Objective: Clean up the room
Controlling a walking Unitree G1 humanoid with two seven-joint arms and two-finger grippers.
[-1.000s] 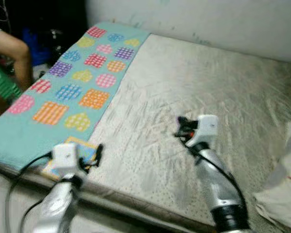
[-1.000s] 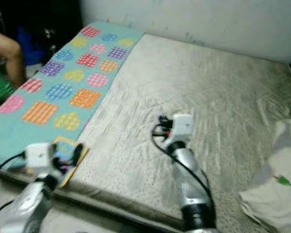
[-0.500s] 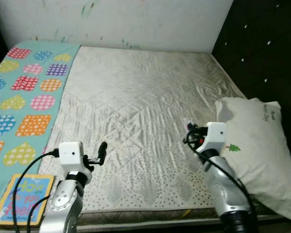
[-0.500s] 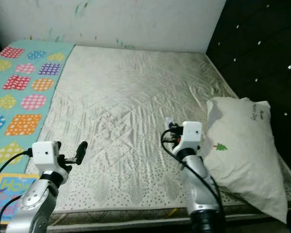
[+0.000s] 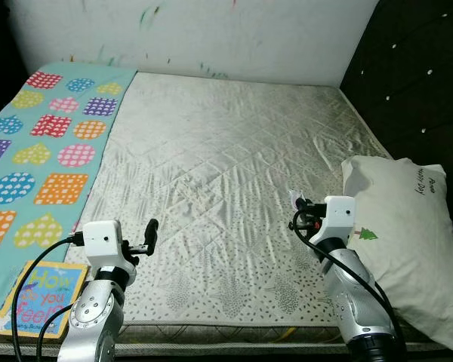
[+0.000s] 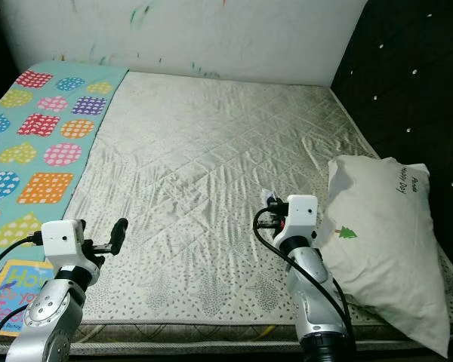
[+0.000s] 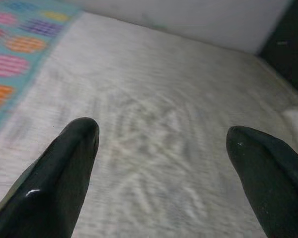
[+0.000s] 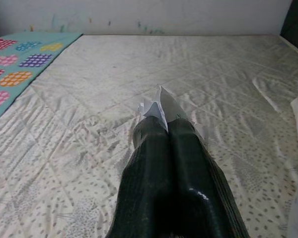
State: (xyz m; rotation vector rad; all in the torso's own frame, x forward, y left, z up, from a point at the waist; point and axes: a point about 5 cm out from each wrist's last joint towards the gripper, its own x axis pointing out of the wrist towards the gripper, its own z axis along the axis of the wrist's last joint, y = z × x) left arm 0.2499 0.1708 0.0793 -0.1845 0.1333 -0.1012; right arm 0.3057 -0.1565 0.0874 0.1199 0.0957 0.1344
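Observation:
A bare quilted mattress (image 5: 226,158) lies before me. My right gripper (image 5: 296,204) hovers over its near right part, shut on a small white scrap of paper (image 8: 159,106) that sticks out past the fingertips. A white pillow (image 5: 400,226) with a small green tree print rests just right of that arm. My left gripper (image 5: 151,230) is held over the mattress's near left edge, open, its two black fingers (image 7: 69,163) wide apart with nothing between them. A children's book (image 5: 34,298) lies at the near left corner.
A teal blanket (image 5: 41,143) with coloured checked patches covers the mattress's left strip. A dark tufted headboard (image 5: 415,83) stands along the right side. A marked white wall (image 5: 189,34) closes the far end.
The camera swung right from the blanket side to the whole mattress and pillow, then settled. A person at the far left passed out of view. Both grippers shifted and turned a little.

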